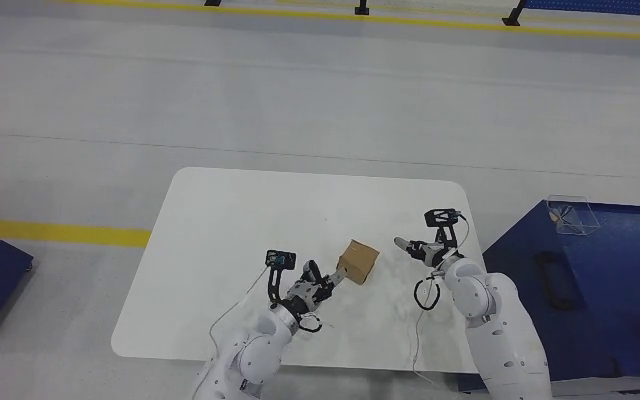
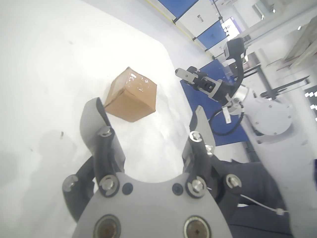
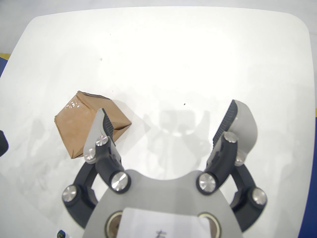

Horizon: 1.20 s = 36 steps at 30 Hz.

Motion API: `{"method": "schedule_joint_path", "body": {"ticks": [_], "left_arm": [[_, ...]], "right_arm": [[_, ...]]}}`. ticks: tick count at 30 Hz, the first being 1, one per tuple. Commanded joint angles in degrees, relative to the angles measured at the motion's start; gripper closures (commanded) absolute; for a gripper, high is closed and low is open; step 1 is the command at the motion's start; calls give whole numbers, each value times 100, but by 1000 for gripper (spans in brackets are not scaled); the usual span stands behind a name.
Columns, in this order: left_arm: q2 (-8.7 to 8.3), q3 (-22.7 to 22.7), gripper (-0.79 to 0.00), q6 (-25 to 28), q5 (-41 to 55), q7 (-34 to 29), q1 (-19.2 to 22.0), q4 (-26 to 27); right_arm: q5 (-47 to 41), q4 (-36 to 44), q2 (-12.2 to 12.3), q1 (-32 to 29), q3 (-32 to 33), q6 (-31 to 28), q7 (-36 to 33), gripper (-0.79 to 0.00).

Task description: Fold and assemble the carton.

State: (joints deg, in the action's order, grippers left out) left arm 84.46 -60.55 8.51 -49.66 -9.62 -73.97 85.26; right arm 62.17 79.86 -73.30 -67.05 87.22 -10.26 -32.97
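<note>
Where carton (image 2: pixel 131 97) sits closed, right fingers (image 2: pixel 183 73) spread beyond

You see: left arm (image 1: pixel 250 358) and right arm (image 1: pixel 497 325) in white rounded shells | jaws: pale grey fingers (image 3: pixel 244 122), black ribbed pads (image 3: pixel 224 121), black linkages (image 3: pixel 109 159), silver screws (image 3: pixel 119 181) | black cable (image 1: pixel 418 294) loops at right wrist | white label (image 3: pixel 158 221) on right palm

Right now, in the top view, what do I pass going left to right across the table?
The left end effector, then the carton, then the right end effector.
</note>
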Motion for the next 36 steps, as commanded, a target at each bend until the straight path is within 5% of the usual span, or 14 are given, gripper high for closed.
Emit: {"method": "schedule_joint_path", "body": {"ticks": [1, 7, 14, 24, 31, 36], "left_arm": [[33, 290, 0, -130, -914, 488, 246, -260], [291, 1145, 0, -1165, -2056, 1137, 1034, -1224], [673, 1829, 0, -1842, -2136, 1140, 1704, -2234], [1015, 2136, 0, -1978, -1881, 924, 2121, -3119], [1146, 2114, 0, -2039, -1756, 1421, 2147, -3266], [1211, 2086, 0, -2089, -1739, 1219, 2198, -3470]], "right_arm": [[0, 0, 0, 0, 0, 0, 0, -785], [0, 0, 0, 0, 0, 0, 0, -785], [0, 0, 0, 0, 0, 0, 0, -785], [0, 0, 0, 0, 0, 0, 0, -785], [0, 0, 0, 0, 0, 0, 0, -785], [0, 0, 0, 0, 0, 0, 0, -785]]}}
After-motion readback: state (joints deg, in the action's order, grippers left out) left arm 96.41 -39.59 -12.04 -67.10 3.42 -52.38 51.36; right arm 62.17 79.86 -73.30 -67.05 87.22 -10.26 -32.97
